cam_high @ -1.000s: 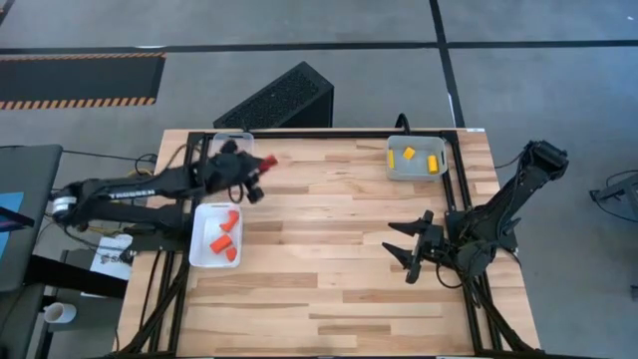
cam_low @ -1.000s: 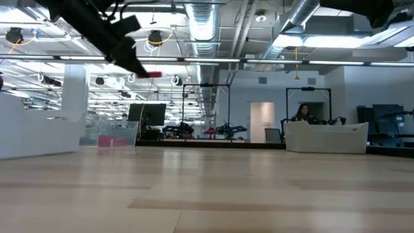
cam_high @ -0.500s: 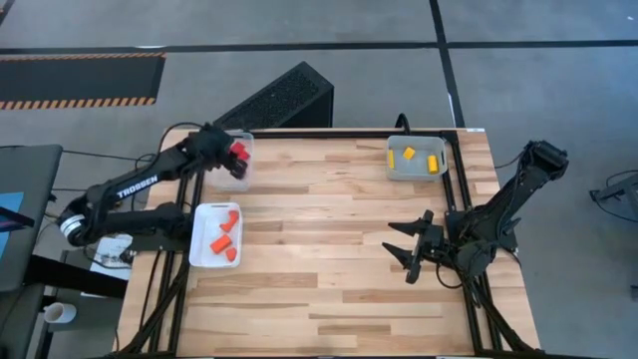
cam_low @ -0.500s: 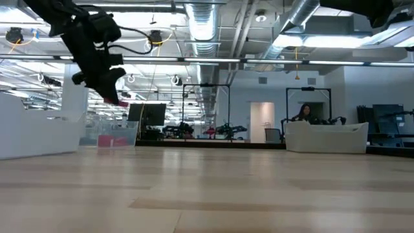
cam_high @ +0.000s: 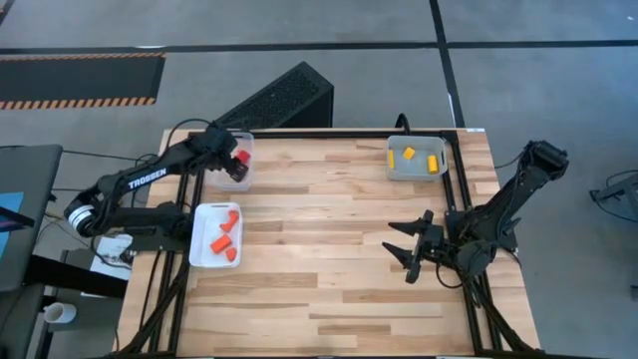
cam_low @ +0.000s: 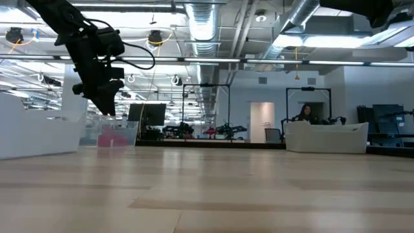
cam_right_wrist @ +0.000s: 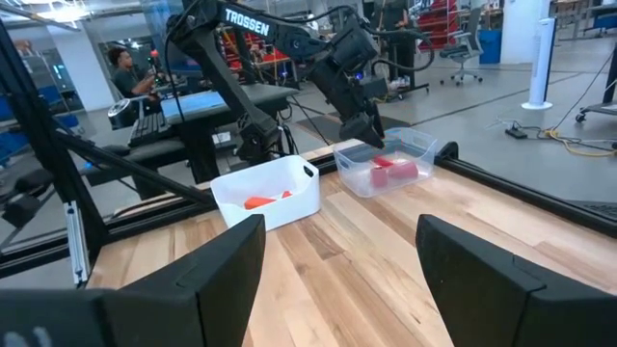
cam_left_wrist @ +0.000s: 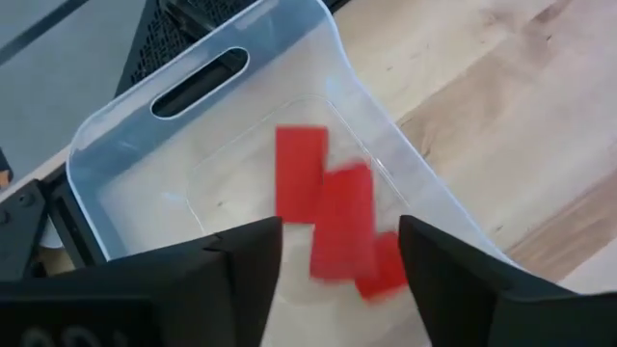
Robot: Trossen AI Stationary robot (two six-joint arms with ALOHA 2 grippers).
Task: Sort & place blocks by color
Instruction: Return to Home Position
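The left jaws hang just above the clear bin [cam_left_wrist: 135, 183] at the upper left corner of the surface [cam_high: 329, 259] in the high view. They are spread apart and grip nothing. Three red blocks [cam_left_wrist: 301, 173] lie in that bin, bunched together. The white bin [cam_high: 204, 221] just below it on the left edge holds three orange blocks [cam_high: 221, 242]. The gray bin [cam_high: 419, 173] at the upper right corner holds yellow blocks [cam_high: 409, 153]. The right jaws wait over the right side, spread wide and empty.

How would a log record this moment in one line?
left gripper: open over clear tray | red blocks: inside it | right gripper: open, idle at right | orange blocks: white tray | yellow blocks: gray tray
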